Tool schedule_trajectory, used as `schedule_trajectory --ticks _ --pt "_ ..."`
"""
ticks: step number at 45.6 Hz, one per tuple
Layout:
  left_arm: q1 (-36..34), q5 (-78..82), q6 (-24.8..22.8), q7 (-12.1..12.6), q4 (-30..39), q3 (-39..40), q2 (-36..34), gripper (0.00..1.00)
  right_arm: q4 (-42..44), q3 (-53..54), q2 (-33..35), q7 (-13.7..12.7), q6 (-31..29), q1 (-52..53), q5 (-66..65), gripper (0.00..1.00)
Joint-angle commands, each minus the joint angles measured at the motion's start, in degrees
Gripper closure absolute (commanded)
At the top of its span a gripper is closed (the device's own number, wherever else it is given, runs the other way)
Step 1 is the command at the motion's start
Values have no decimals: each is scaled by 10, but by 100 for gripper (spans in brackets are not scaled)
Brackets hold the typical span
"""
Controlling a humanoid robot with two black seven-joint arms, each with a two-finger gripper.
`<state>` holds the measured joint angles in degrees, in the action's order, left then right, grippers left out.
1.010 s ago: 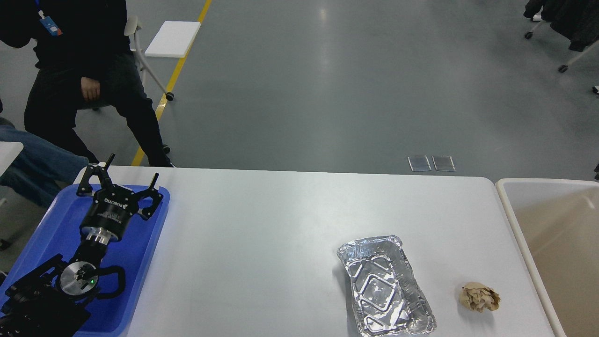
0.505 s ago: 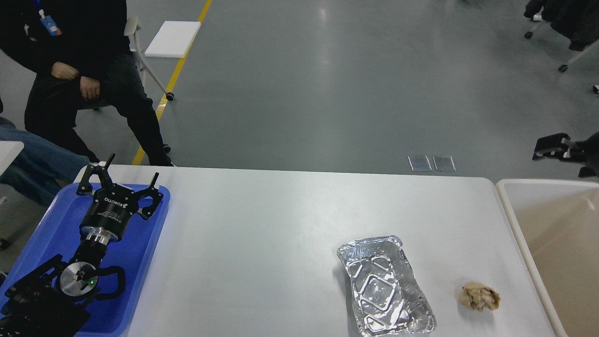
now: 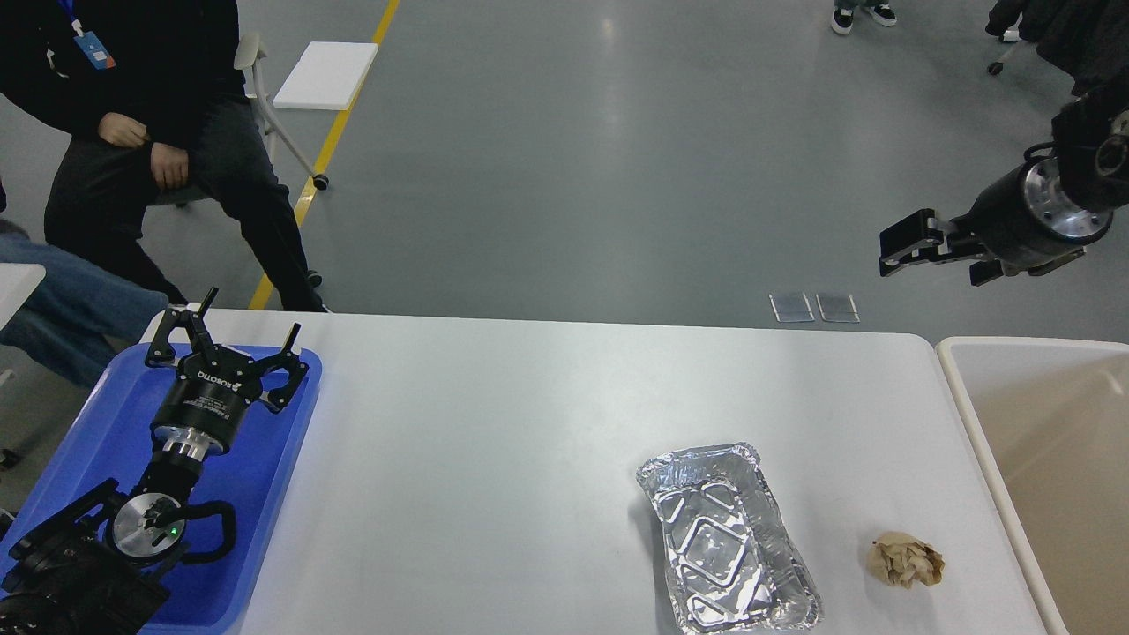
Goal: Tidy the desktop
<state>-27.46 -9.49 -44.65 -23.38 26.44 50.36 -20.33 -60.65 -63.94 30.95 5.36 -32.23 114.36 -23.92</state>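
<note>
The white desktop (image 3: 494, 423) fills the lower part of the head view. An empty aluminium foil tray (image 3: 725, 538) lies on it at the right front. A crumpled brown paper ball (image 3: 906, 561) lies to the right of the foil tray. My left gripper (image 3: 247, 322) is open and empty above the far end of the blue plastic tray (image 3: 97, 423) at the left. My right gripper (image 3: 901, 250) hangs high at the right, above the floor beyond the desktop's far edge, pointing left. Its fingers are apart.
A beige rimmed bin (image 3: 961, 397) stands against the desktop's right end. A seated person in black (image 3: 150, 132) and a chair with a white tablet (image 3: 326, 75) are beyond the far left corner.
My right arm has come into view from the right edge and moved up and to the left. The left arm, foil tray and paper ball have not moved.
</note>
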Motion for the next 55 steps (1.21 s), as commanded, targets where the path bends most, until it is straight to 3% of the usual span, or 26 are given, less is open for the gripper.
schedule_trajectory --ticks 1,4,21,32,55 --pt "0 0 0 0 0 0 0 1 -49 -10 -77 0 -101 86 28 0" --pt "0 0 0 0 0 0 0 1 -54 -6 -93 1 -128 99 28 0" --pt "0 0 0 0 0 0 0 1 -98 0 -113 2 -128 165 34 0" --pt "0 1 0 0 0 0 0 1 -106 -1 -114 4 -128 158 92 0" --pt "0 0 0 0 0 0 0 1 -118 -67 -114 1 -128 140 75 0"
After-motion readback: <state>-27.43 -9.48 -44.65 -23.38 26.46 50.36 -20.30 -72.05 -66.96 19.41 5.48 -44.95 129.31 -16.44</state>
